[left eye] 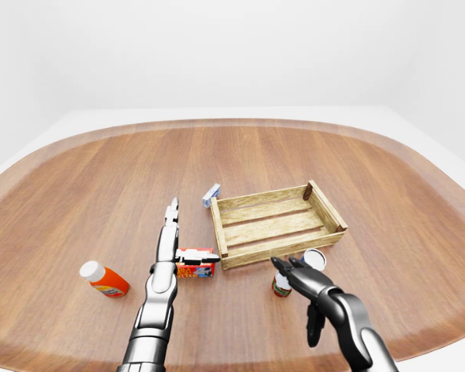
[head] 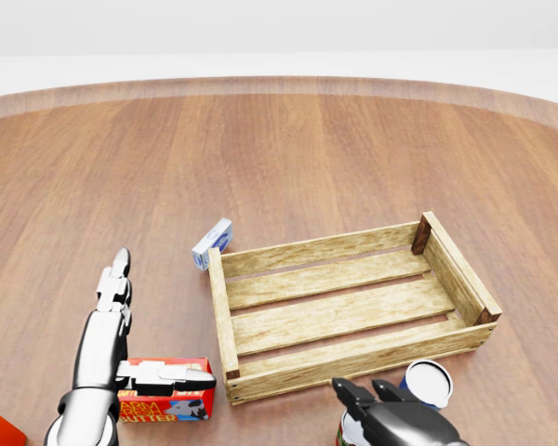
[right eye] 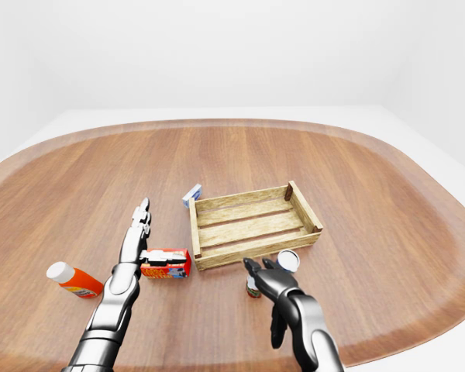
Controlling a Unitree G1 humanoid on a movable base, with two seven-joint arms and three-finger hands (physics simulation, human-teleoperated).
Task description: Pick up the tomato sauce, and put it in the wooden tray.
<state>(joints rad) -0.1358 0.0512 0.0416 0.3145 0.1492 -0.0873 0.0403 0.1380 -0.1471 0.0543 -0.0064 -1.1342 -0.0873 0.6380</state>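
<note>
R robot hand (left eye: 294, 270) fingers spread, at tomato sauce (left eye: 280, 286); L robot hand (left eye: 170, 232) flat, unclenched.

Lighting is bright, even and diffuse throughout; no visible source. Shadows are faint and soft beneath the slatted pale wooden tray (left eye: 277, 222). The brown oval wooden tabletop (left eye: 101, 178) shows mild sheen. Rendering is sharp, without blur.
</note>
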